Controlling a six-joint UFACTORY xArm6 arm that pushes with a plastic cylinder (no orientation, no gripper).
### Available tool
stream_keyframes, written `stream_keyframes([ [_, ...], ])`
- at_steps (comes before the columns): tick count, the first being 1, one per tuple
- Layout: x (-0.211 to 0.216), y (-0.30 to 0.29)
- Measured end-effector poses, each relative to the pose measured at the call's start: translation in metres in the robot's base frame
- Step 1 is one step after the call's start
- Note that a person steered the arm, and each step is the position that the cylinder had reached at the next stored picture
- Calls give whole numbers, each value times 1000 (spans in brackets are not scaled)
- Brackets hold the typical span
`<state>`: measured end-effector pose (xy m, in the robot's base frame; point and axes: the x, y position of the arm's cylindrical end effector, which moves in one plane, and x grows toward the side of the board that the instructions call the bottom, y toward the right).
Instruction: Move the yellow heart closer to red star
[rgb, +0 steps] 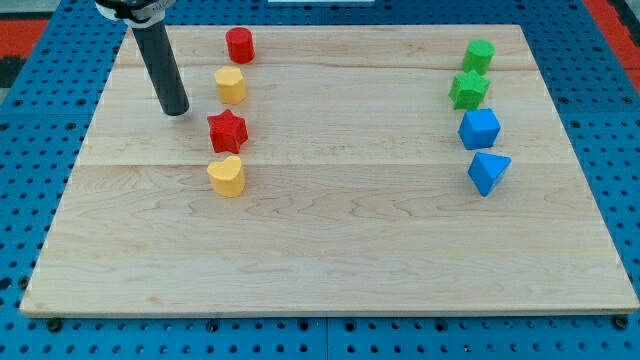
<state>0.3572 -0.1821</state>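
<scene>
On the left half of the wooden bench (330, 240), a column of four blocks is seen: a red cylinder-like block (239, 45) farthest away, a yellow block of unclear shape (230, 85) nearer, then the red star (227, 131), and nearest the yellow heart (226, 176). The yellow heart is placed just beside the red star, on its near side, with only a narrow gap or a touch between them; which of the two cannot be told. My tip (175, 110) is set down on the bench to the left of the column, slightly farther away than the red star and apart from every block. The arm ends in a plain dark rod, so no end effector state is shown; nothing is grasped. Toward the right side, four more blocks are lined up: a green block (479, 54) farthest, a green star (468, 90) nearer, a blue cube-like block (479, 128), and a blue wedge-like block (488, 171) nearest.
</scene>
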Motion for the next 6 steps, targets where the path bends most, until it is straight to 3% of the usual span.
stream_keyframes([
  [1, 0, -3],
  [2, 54, -10],
  [3, 125, 20],
  [4, 162, 81],
  [5, 155, 87],
  [6, 113, 87],
])
